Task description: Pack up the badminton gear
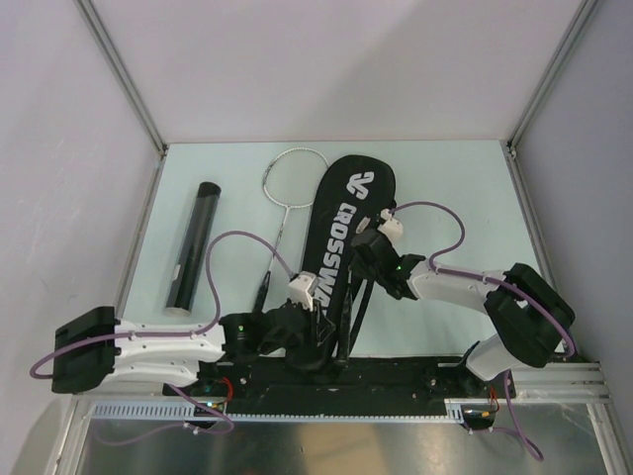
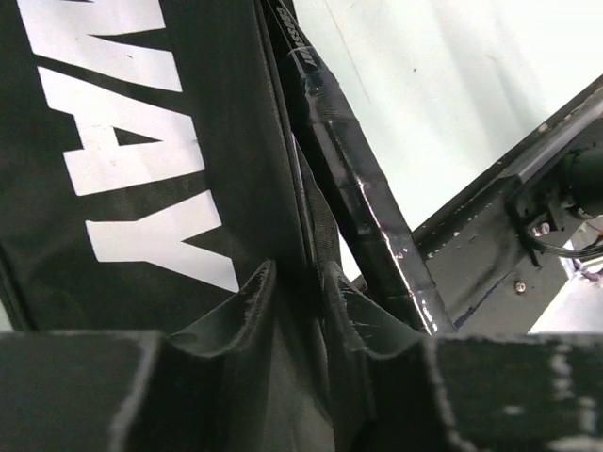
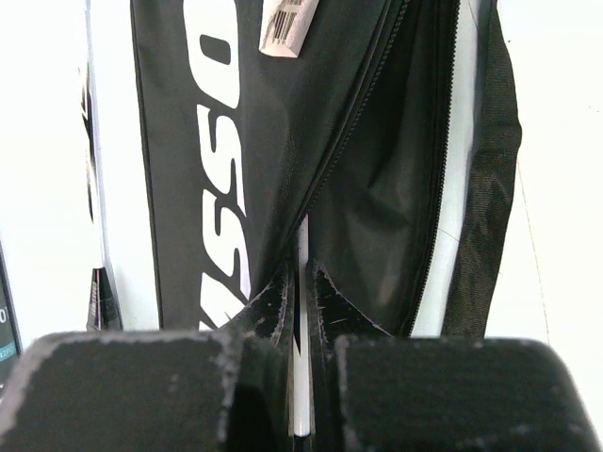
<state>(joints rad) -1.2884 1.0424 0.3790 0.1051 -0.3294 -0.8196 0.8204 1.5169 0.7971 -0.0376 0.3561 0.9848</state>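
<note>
The long black CROSSWAY racket bag lies lengthwise in the middle of the table, its side zip open. My right gripper is shut on the thin white shaft of a racket that runs into the bag's opening. That racket's black handle sticks out toward the near edge. My left gripper is at the bag's near end, fingers a little apart with the bag's edge between them. A second racket lies left of the bag. The black tube lies further left.
A black mounting rail runs along the near edge under both arms. The bag's strap trails along its right side, and a barcode tag hangs on the bag. Walls and metal posts enclose the table.
</note>
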